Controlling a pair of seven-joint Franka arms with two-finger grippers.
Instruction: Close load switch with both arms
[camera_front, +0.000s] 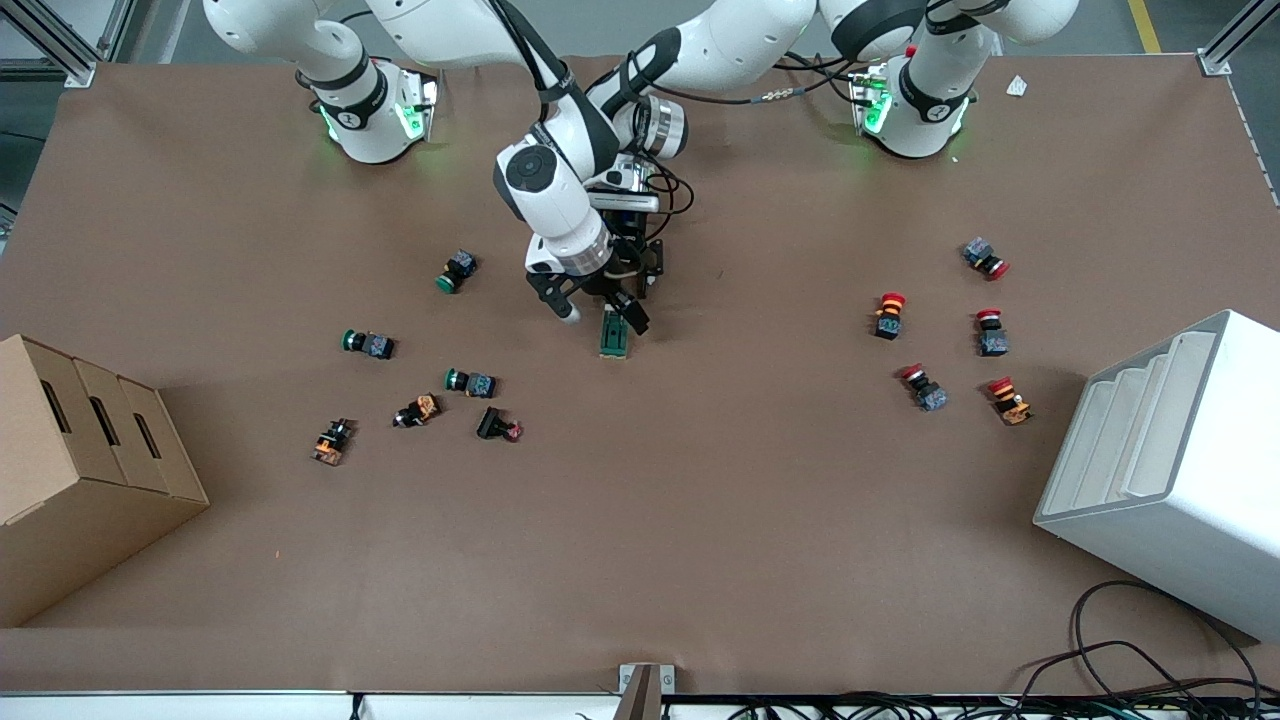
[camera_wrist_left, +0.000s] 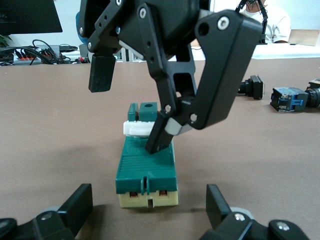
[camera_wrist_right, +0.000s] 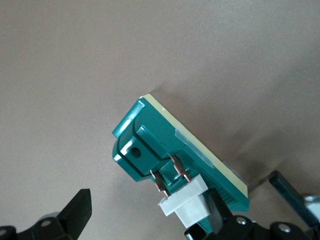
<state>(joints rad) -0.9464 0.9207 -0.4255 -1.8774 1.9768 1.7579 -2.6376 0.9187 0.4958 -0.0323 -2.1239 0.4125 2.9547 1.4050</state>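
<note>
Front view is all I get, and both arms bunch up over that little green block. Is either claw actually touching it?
Observer: Yes. The left wrist view shows one finger of the right gripper with its tip against the white lever of the load switch. Its other finger hangs apart in the air.
Operator: And the other claw?
Observer: The left gripper is open, with a finger on either side of the switch's end, and neither touches it.
Operator: Is the block green all through?
Observer: No. It sits on a cream base, which shows below the green at that end.
</note>
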